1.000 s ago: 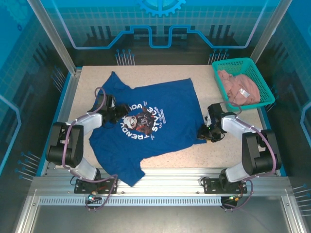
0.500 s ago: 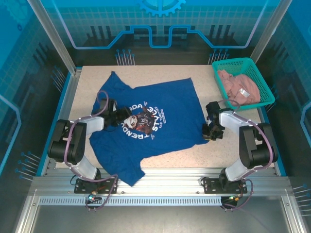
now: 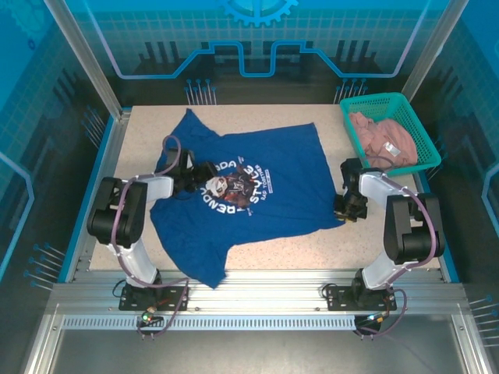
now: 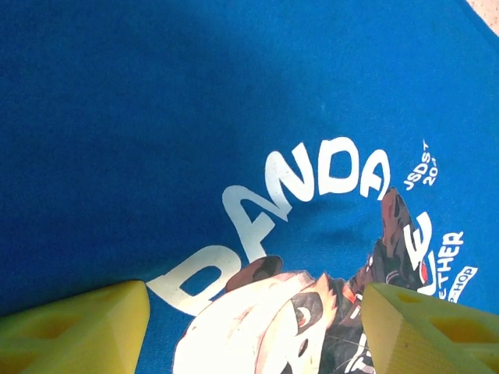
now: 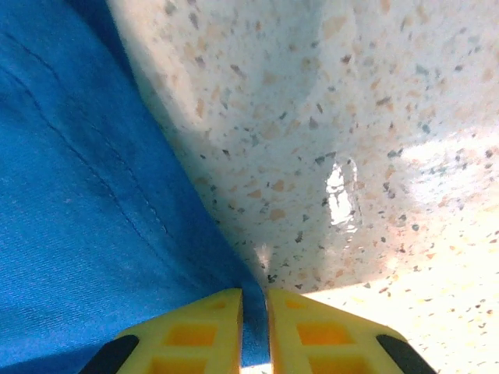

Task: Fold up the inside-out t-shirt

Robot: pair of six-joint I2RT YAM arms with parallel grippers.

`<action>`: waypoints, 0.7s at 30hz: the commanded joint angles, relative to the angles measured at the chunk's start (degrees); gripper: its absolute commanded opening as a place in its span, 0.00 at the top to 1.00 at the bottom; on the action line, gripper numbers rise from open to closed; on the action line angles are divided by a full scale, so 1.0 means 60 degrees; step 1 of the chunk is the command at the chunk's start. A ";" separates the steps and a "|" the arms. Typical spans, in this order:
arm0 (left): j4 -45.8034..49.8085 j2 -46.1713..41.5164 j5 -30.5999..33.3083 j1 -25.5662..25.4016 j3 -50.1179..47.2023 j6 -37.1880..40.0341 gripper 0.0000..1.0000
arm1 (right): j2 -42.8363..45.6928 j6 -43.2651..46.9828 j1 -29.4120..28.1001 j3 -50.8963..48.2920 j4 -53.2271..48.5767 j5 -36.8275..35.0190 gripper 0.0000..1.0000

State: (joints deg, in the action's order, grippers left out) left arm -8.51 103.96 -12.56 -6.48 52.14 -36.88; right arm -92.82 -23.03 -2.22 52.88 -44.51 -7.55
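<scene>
A royal blue t-shirt [image 3: 273,195] lies spread flat, print side up, on the speckled table [image 3: 312,249], left of a green basket [image 3: 352,139]. The left gripper [image 4: 256,296] hangs wide open over the panda print [image 3: 234,187], far from the basket. The right gripper [image 5: 254,312] is closed, pinching the shirt edge nearest the basket.

basket [image 3: 373,98]: teal mesh, at the far right corner of the surface | garment [image 3: 383,139]: pinkish-beige, bunched up inside the basket | surface [image 3: 312,241]: pale, speckled, glossy under the lights | rail [image 3: 257,296]: grooved aluminium, along the near edge | panels [image 3: 257,39]: blue, translucent, at back and sides
</scene>
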 commanded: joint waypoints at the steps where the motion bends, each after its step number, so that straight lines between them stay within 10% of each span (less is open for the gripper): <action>1: 0.0752 0.0817 -0.0215 -0.0106 0.0522 0.0380 0.26 | -0.0053 0.0110 0.0323 0.0441 -0.0175 -0.0170 0.82; 12: 0.1932 0.1452 -0.0326 -0.0100 0.3090 0.0945 0.25 | 0.1081 0.0159 0.0540 0.0194 -0.0077 0.1384 0.68; 21: 0.1520 -0.1716 -0.0207 -0.0179 0.0463 0.0634 0.23 | 0.2685 -0.0553 -0.1797 -0.0362 0.1782 0.2881 0.52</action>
State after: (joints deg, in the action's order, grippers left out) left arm 0.84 99.07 -13.37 -6.94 59.70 -32.73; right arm -76.66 -24.03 -9.08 51.62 -40.49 3.44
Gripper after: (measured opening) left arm 0.769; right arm 0.464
